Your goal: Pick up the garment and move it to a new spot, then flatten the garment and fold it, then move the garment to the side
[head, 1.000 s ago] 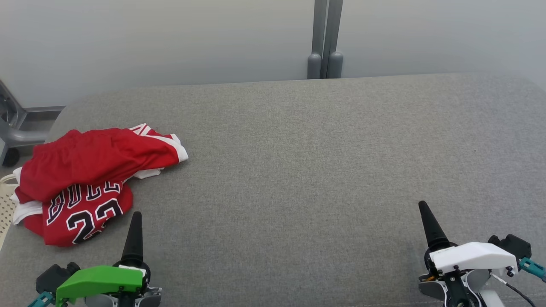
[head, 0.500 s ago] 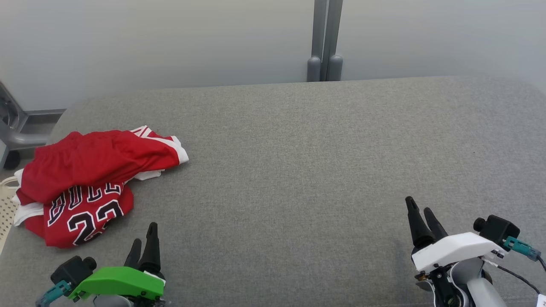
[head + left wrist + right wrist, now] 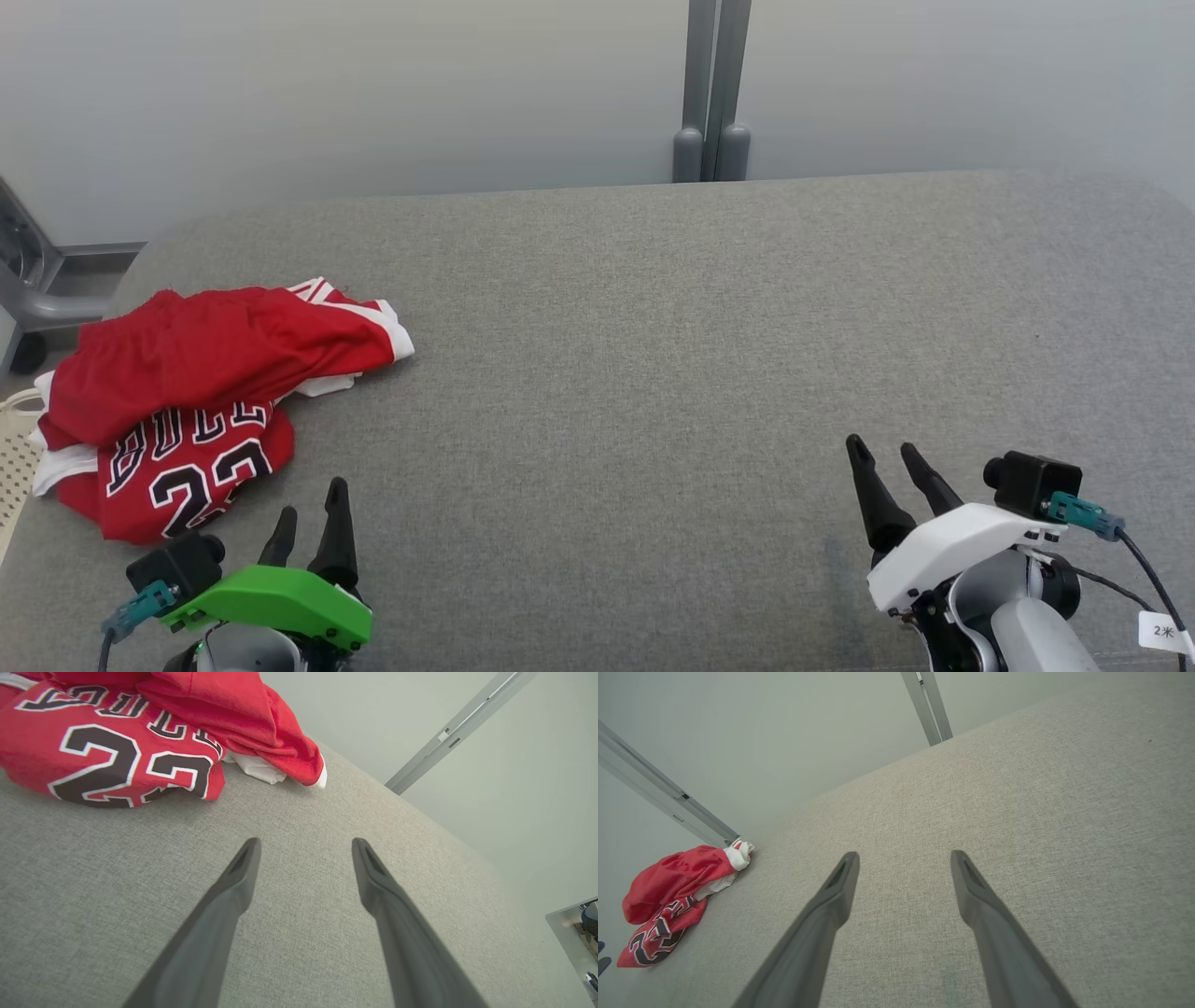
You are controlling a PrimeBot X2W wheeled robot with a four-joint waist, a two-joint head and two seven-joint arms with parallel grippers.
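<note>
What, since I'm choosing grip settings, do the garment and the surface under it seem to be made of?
The garment looks like thin, smooth jersey, probably synthetic and slightly shiny: it lies in soft crumpled folds. The surface looks like matte grey woven upholstery cloth: a fine flecked weave shows, and its rounded edges hint at padding, though that is a guess.

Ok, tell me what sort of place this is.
Probably an indoor robot test bay rather than a home: a wide grey fabric-covered worktop, a plain pale wall with a grey post, and one crumpled red garment laid out.
</note>
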